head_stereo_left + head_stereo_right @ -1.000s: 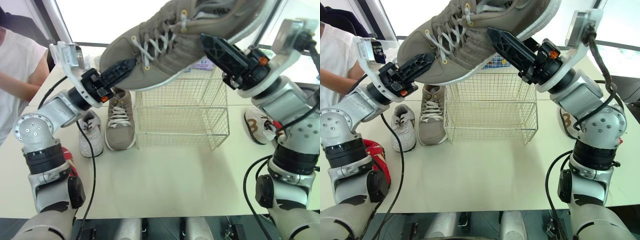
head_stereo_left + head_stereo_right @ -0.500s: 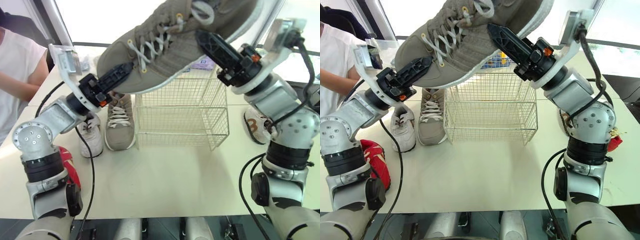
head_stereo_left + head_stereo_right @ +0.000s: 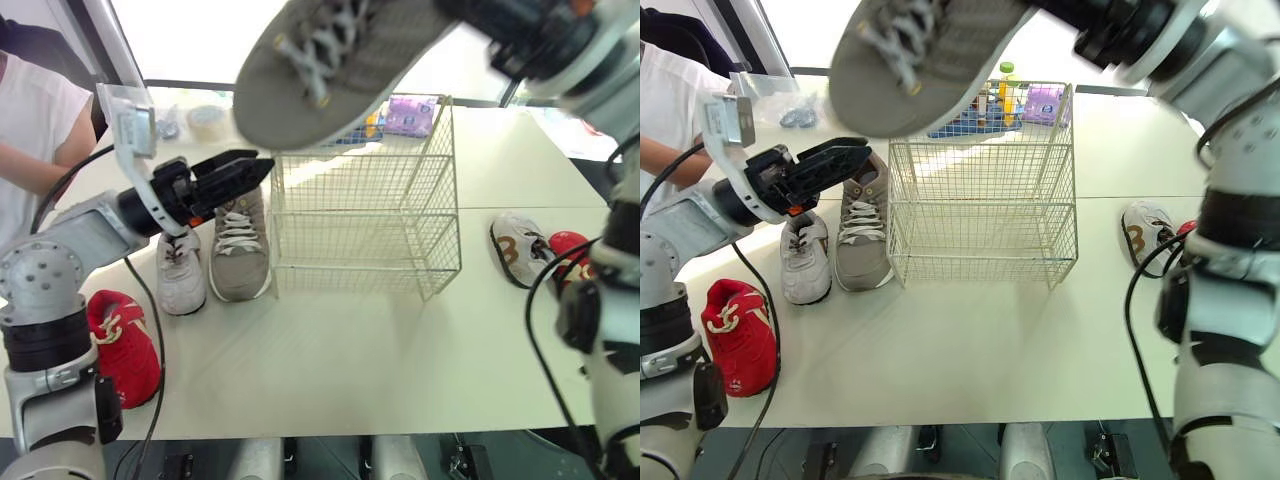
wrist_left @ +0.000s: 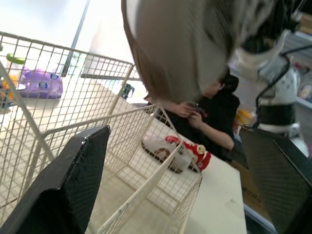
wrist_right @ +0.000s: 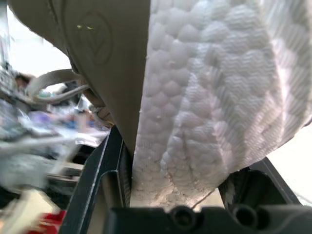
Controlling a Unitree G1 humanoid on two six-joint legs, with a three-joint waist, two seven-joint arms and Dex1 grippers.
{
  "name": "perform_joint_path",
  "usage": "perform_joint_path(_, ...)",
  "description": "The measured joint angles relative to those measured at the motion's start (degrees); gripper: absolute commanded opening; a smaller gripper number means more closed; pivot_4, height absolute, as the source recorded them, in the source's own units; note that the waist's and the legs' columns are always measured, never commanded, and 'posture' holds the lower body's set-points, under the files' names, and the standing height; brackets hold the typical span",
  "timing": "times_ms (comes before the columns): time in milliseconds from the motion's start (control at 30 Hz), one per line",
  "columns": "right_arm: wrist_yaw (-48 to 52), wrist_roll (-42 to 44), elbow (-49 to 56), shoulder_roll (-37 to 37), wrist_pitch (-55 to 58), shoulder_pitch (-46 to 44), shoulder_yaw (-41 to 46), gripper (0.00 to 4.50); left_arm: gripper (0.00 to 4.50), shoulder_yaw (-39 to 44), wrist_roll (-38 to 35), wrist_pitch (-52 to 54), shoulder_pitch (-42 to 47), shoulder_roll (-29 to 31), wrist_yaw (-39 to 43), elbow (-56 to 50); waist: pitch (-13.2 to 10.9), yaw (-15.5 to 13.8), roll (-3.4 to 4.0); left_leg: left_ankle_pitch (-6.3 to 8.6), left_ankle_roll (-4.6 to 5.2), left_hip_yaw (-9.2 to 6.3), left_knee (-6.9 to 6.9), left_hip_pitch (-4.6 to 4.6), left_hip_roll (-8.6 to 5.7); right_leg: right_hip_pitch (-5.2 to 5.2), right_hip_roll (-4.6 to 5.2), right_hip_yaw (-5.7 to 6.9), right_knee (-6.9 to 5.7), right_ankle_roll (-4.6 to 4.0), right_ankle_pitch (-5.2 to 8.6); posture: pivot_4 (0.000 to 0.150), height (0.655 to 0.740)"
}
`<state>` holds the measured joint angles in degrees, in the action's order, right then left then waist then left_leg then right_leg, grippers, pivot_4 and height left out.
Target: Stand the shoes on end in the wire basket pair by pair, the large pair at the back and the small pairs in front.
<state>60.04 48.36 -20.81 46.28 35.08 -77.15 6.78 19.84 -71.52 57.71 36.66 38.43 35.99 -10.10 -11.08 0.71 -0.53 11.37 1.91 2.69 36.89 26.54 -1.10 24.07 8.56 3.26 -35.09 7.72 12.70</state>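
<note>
R gripper [image 5: 175,170] grips the heel end of the large grey shoe [image 3: 330,60], one finger each side of the knobbly white sole, leaving the toe free to tip down. The shoe is airborne above the far-left corner of the wire basket [image 3: 365,240], toe pointing left. L gripper [image 3: 250,170] is spread wide and holds nothing (prob. ready to steady the toe), just left of the basket, near the shoe's mate [image 3: 238,245] on the table. Taupe upper, white laces.

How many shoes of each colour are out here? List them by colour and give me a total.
Taupe: 2, raised taupe shoe, lower taupe shoe.
White: 2, left white shoe, right white shoe.
Red: 2, left red shoe, right red shoe.
Total: 6 shoes.
</note>
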Motion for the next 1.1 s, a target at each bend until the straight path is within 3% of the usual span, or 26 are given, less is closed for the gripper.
perform_joint_path(200, 18.92, -18.90, -25.86, 1.78, -17.55, -12.53, -8.38, 1.85, 4.47, -0.23, 1.43, -0.96, -0.86, 0.27, 1.17, -0.62, -0.06, 0.49, 0.06, 0.00, 0.00, 0.18, -0.11, 0.02, -0.05, 0.21, -0.01, -0.07, -0.07, 0.20, -0.11, 0.150, 0.7400)
perform_joint_path(400, 27.69, -30.94, -40.75, -0.01, -31.40, -18.51, -11.25, 1.85, 4.47, -0.30, 2.17, -1.07, -1.22, 0.26, 1.16, -1.41, -0.08, 0.51, 0.08, -0.17, -0.27, 0.24, -0.44, -0.03, -0.06, 0.36, -0.01, -0.08, -0.11, 0.25, -0.13, 0.150, 0.7400)
perform_joint_path(700, 32.13, -39.65, -48.61, -3.13, -39.87, -19.26, -12.01, 1.85, 4.47, -0.34, 2.29, -1.95, -1.23, 0.25, 1.16, -2.05, -0.08, 0.45, 0.08, -0.40, -0.64, 0.21, -0.66, -0.08, -0.07, 0.39, -0.03, -0.06, -0.13, 0.25, -0.13, 0.150, 0.7400)
perform_joint_path(1100, 28.67, -43.69, -51.49, -4.78, -43.87, -12.26, -10.13, 1.85, 4.47, -0.41, 2.21, -1.90, -1.07, 0.39, 0.13, -3.37, -0.08, 0.31, 0.08, -0.45, -0.72, 0.19, -0.66, -0.09, -0.09, 0.36, -0.03, -0.04, -0.15, 0.25, -0.13, 0.150, 0.7400)
